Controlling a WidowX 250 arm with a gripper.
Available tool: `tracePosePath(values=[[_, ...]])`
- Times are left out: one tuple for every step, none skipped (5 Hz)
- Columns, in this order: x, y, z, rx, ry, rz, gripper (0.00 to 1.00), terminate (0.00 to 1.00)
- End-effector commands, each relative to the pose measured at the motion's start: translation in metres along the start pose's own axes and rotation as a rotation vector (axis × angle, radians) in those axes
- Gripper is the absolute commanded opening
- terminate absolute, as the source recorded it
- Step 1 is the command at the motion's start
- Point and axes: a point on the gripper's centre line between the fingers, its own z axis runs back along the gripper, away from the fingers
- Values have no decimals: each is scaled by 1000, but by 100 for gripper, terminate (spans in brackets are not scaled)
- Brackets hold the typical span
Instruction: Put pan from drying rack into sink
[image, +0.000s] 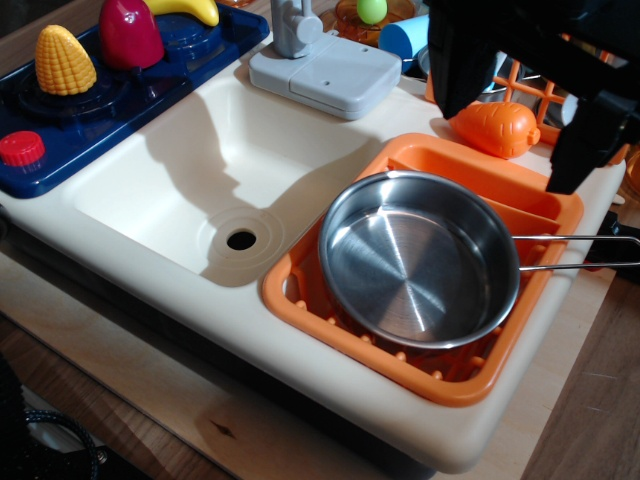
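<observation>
Above rack's far end, gripper hangs dark and blurred; opening cannot be judged, holds nothing visible. Pan sits in orange rack, wire handle pointing right. Sink left of rack, drain hole near rack.

A pan sits inside a drying rack at lower right of the frame, its handle pointing right. The sink lies left of the rack. A stove carrying toy corn fills the upper left.

Pale plywood board over darker, probably wooden, tabletop.
</observation>
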Motion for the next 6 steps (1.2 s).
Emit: tracePosePath(values=[[0,0,0,0,0,0,100,0],[11,10,-6,-10,26,25,100,0],[6,19,-9,-5,29,54,100,0],[-6,25,-20,-14,6,80,100,0],[-17,30,-34,-20,-17,93,100,0],[-28,34,-40,-22,-28,92,100,0]])
